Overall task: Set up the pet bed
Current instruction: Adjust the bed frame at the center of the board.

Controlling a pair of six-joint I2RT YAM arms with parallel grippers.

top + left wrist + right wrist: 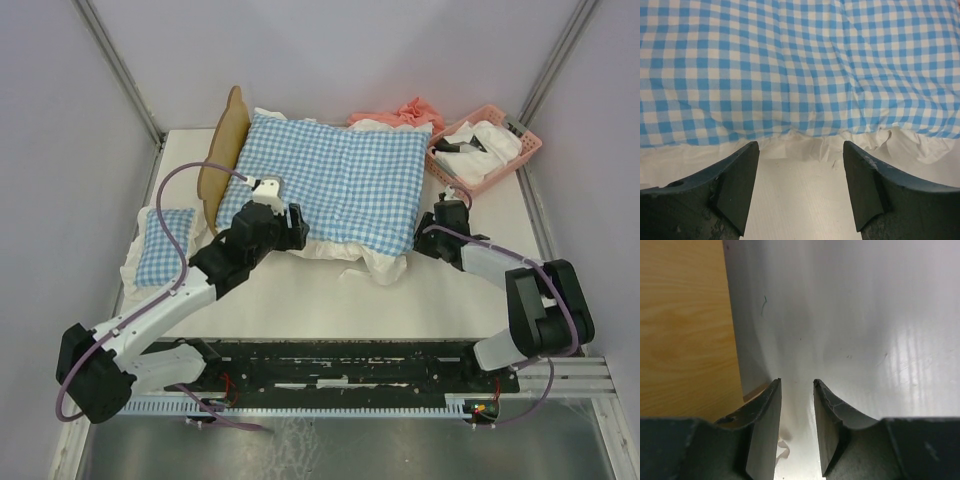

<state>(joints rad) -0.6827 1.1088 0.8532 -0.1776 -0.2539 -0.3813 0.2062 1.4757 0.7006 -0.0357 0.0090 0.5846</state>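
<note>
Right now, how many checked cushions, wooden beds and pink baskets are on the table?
Checked cushions: 2 (large cushion, small cushion)
Wooden bed: 1
Pink basket: 1
Total: 4

This is a robotics lab test cell, not a home. Plain pale wall panels [330, 60] held by bare aluminium posts [118, 70] box in a white counter [330, 300]. At its near edge a black mounting rail [350, 362] carries the left arm [165, 305] and right arm [500, 268].
</note>
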